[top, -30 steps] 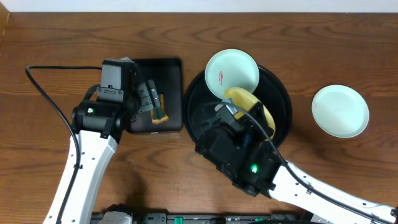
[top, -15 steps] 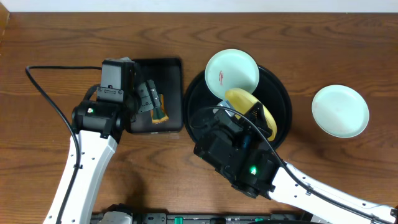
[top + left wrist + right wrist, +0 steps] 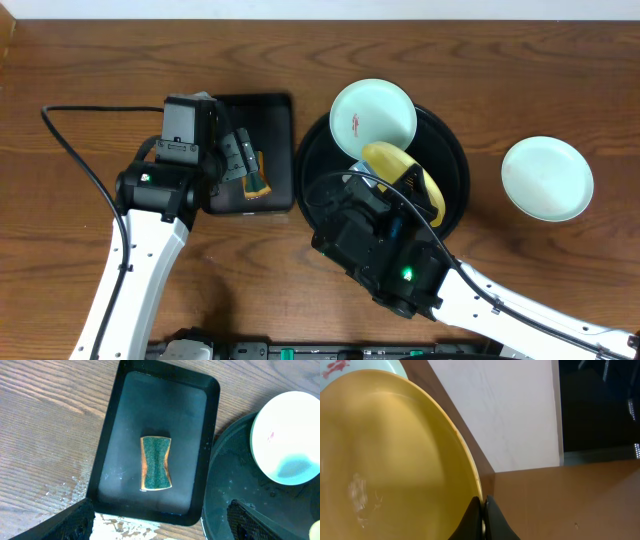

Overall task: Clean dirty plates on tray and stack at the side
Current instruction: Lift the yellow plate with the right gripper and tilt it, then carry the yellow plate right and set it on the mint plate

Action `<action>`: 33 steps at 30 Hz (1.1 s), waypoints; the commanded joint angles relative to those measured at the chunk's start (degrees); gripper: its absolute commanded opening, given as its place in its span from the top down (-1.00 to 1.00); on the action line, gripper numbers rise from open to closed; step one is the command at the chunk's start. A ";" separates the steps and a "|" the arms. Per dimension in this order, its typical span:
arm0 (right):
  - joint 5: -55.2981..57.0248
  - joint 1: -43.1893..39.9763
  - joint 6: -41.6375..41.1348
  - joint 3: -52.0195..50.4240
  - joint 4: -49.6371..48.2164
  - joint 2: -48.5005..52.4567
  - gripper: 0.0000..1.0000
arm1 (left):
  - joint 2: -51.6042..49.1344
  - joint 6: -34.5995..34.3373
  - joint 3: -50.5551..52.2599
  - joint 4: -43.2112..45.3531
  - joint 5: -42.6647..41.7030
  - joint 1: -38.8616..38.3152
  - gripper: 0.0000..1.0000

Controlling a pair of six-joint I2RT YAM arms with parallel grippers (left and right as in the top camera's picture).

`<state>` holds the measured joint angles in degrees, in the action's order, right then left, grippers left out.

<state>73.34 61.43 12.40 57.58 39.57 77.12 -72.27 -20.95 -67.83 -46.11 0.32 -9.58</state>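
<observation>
With the right claw (image 3: 482, 510) pinched onto only the thin rim of the tilted pale yellow round plate (image 3: 395, 450) above the large round black tray (image 3: 455, 165), the plate could slip, while the left claw (image 3: 160, 522) gapes wide above the green scouring sponge (image 3: 156, 462).

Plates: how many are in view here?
3. A smeared mint plate at the round tray's far rim; a tilted yellow plate in the right tool; a second mint plate on the table. The arm hides some tray.

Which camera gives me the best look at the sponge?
Left wrist: the sponge lies fully visible in the small tray, green side up. Overhead shows only its edge, partly hidden under the left gripper. Right wrist misses it.
</observation>
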 commanded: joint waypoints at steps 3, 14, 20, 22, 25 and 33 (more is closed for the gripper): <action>2.29 0.61 0.13 0.57 -0.13 -0.68 0.98 | -0.28 0.37 -0.70 -0.13 0.11 0.15 -0.72; 2.27 0.61 0.11 0.57 -0.15 -0.68 0.98 | -0.28 0.37 -0.70 -0.13 0.11 0.15 -0.72; 0.79 0.44 -0.20 0.57 -3.13 -0.68 0.98 | -0.28 0.37 -0.70 -0.13 0.11 0.15 -0.72; -2.99 -0.35 -2.10 0.55 -4.26 -0.68 0.98 | -0.28 0.37 -0.70 -0.13 0.11 0.15 -0.72; -10.93 -3.63 -9.62 0.52 -3.85 -0.66 0.98 | -0.28 0.37 -0.70 -0.13 0.11 0.15 -0.72; -42.75 -21.22 -27.58 2.64 -2.69 -3.58 0.98 | -0.28 0.37 -0.70 -0.13 0.11 0.15 -0.72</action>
<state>48.21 46.24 -4.82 57.67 36.49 76.66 -72.27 -20.95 -67.83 -46.11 0.32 -9.58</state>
